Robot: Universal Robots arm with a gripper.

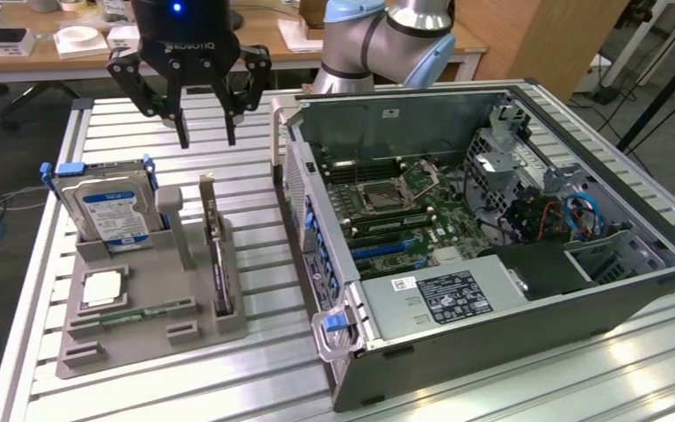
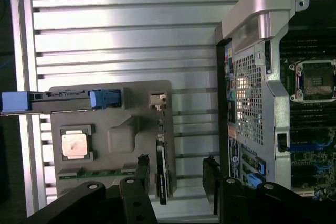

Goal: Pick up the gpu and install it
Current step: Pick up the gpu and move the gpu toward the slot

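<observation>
The gpu (image 1: 214,255) is standing on edge in a slot of the grey holder (image 1: 138,338), on the side nearest the case (image 1: 548,338). We are hovering the jaws above its far end, spread wide and gripping nothing. For a clean grasp, we are judging that the jaws should straddle the thin board squarely, clear of the slot posts. The hard drive (image 1: 112,211) is standing upright nearby. The case wall is crowding the exterior view's right, narrowing the working room on the desk (image 1: 103,141).

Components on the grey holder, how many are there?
4: hard drive standing at the back, gpu on edge towards the case, processor lying flat, memory stick alongside it.
</observation>
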